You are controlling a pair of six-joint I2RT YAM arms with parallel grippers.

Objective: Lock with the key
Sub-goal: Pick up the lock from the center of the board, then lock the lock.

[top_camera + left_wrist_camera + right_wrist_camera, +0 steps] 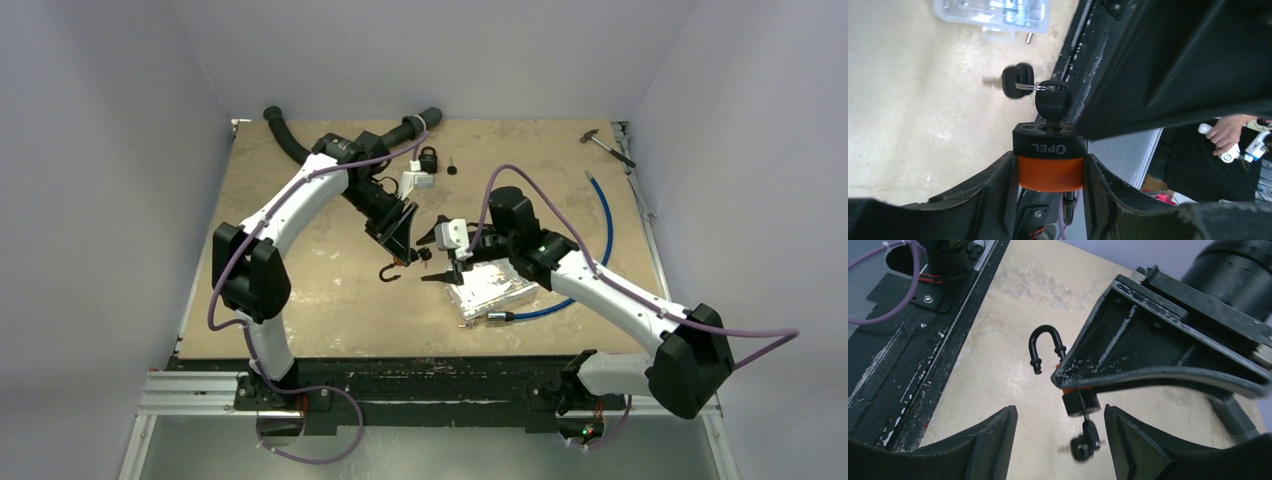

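Observation:
My left gripper is shut on an orange padlock with a black "OPEL" end. A black-headed key sits in its keyhole, and a second key dangles blurred from the ring. In the right wrist view the padlock is held above the table with its black shackle swung open. The key hangs between the spread fingers of my open right gripper, touching neither. From above, the left gripper and right gripper meet mid-table.
A clear plastic box lies under the right arm, with a blue cable curving behind it. A second black padlock, a small key, a black hose and a hammer lie at the back.

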